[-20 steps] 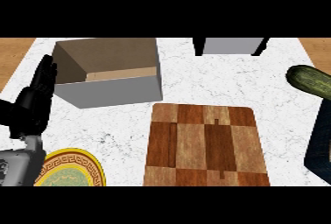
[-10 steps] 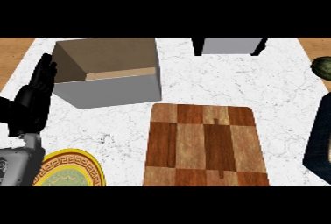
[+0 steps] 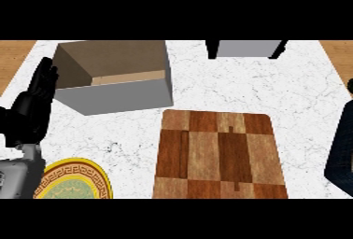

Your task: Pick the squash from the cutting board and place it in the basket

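A white marble counter (image 3: 228, 88) with fine grey veins fills the scene. Warm wood flooring (image 3: 15, 56) shows past its far left and far right corners. The light falls even and soft.

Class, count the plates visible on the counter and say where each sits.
1: the yellow-rimmed plate at the lower left, partly cut off, beside the left hand. Others may lie outside the view.

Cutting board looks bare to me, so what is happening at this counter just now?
The cutting board has nothing on it, and the grey box at the upper left shows nothing inside. The left hand rests open at the left edge, fingers up, above a yellow-rimmed plate. Only a dark part of the right hand shows at the right edge; whether it holds the squash cannot be told.
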